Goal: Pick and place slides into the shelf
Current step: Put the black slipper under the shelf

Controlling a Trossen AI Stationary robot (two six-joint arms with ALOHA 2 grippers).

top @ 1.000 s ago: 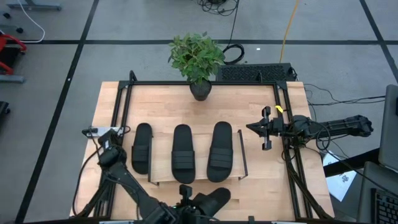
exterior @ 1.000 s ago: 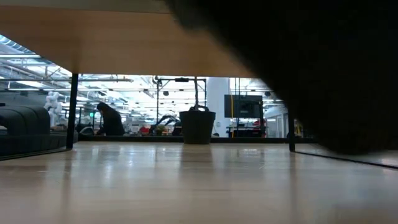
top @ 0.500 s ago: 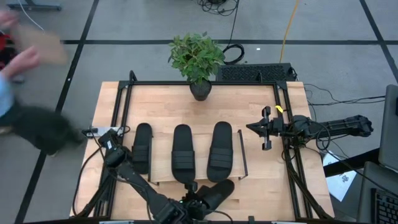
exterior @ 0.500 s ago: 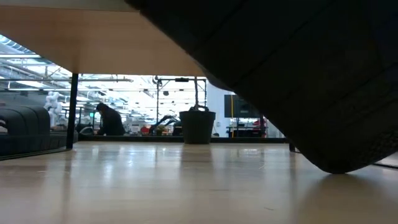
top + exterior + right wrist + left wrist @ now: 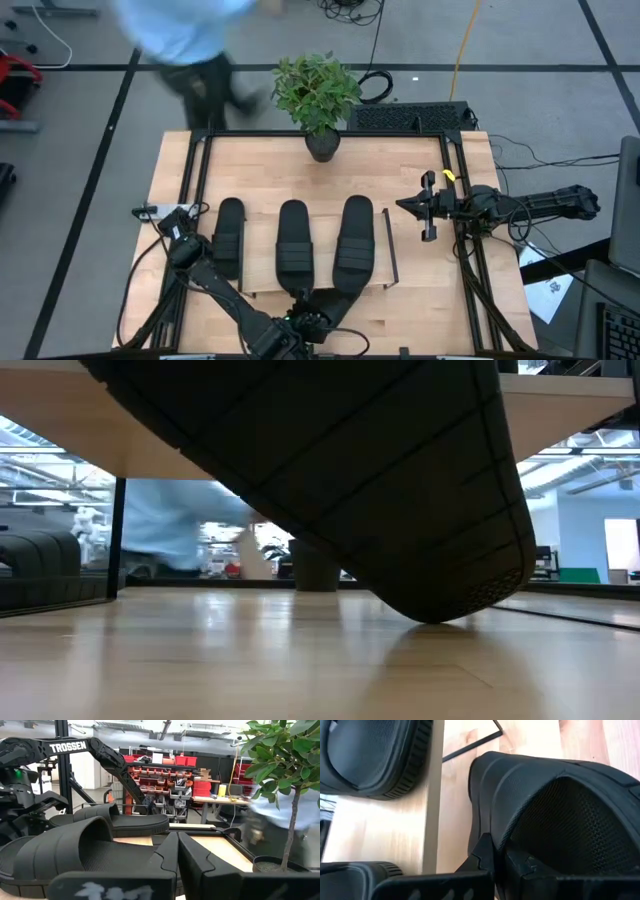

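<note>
High view: left gripper (image 5: 303, 322) at 6 o'clock is clenched on the fourth slide (image 5: 333, 302), apparently tilted; level it, then slot beside the shelf's (image 5: 262, 287) two slides. Right gripper (image 5: 424, 207) clenched, idle.

Matte, seemingly rubbery slides (image 5: 293, 246); pale wood shelf (image 5: 258, 250).

Left gripper (image 5: 499, 862) clamped on edge of black slide (image 5: 555, 815), mesh-textured footbed facing camera. Two more slides (image 5: 372, 755) lie on light wood shelf (image 5: 434, 795); black wire frame (image 5: 472, 742) beyond.
</note>
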